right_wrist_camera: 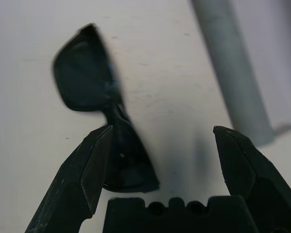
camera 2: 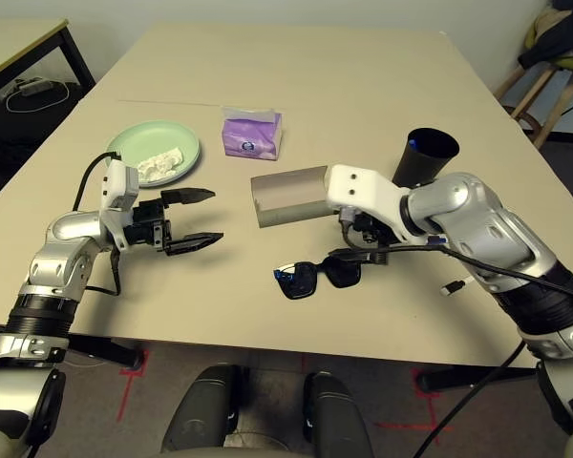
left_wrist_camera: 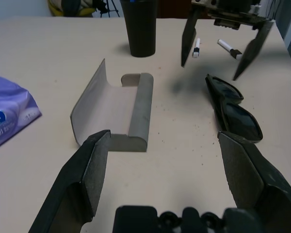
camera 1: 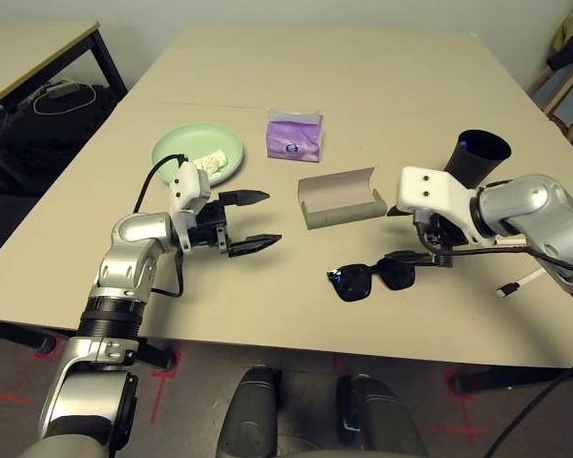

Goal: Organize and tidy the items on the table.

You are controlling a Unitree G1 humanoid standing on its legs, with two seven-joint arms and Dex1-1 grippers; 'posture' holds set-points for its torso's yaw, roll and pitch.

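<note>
Black sunglasses (camera 1: pixel 366 280) lie folded open near the table's (camera 1: pixel 382 76) front edge. My right gripper (camera 1: pixel 413 239) hangs open just above their right lens, one finger over that lens (right_wrist_camera: pixel 121 165). Behind them lies the open grey-olive glasses case (camera 1: pixel 342 197). A black cup (camera 1: pixel 478 156) stands behind my right wrist, with two pens (left_wrist_camera: pixel 229 47) lying near it. To the left, my left gripper (camera 1: pixel 267 218) is open and empty, pointing toward the case (left_wrist_camera: pixel 119 114). A pale green plate (camera 1: pixel 180 149) holds crumpled white tissue (camera 1: pixel 216 161). A purple tissue pack (camera 1: pixel 294 135) sits beside it.
A smaller beige table (camera 1: pixel 29 48) with black legs stands at the far left, with dark bags under it. A wooden chair (camera 1: pixel 563 88) stands off the table's far right corner. The table's back half is bare.
</note>
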